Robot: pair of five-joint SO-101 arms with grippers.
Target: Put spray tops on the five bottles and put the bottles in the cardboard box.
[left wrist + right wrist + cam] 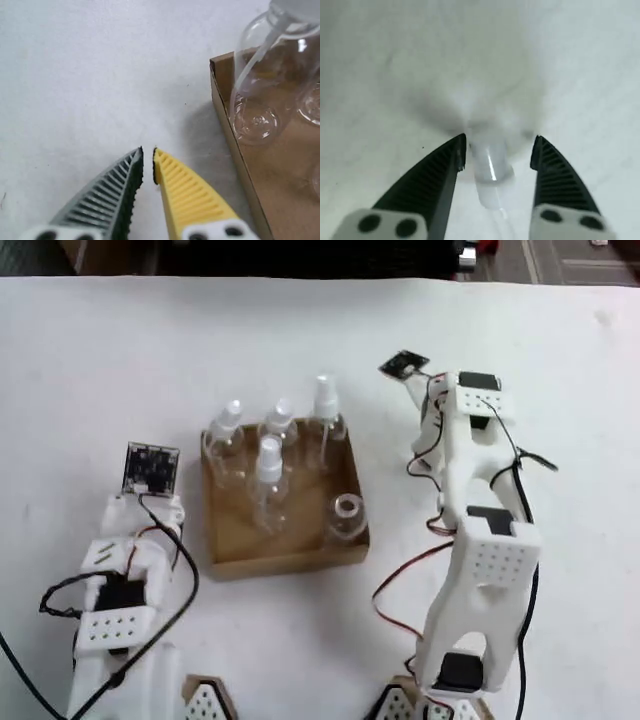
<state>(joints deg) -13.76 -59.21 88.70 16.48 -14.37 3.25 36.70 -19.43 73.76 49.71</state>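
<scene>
The cardboard box (285, 558) sits mid-table. Inside it stand several clear bottles with white spray tops, one at the box's middle (268, 480). One bottle without a top (347, 516) stands in the near right corner. To the left of the box is my left arm (130, 570). Its gripper (148, 152) is shut and empty over bare table, beside the box's wall (225, 120) and a clear bottle (260, 95). To the right of the box is my right arm (470, 410). Its gripper (498, 145) is open around a white spray top (490, 172), which lies on the table close to one finger.
The white table (100, 360) runs wide to the left and behind the box. Red and black cables (400, 580) trail from the right arm toward the box's near right corner. The table's far edge meets a dark floor.
</scene>
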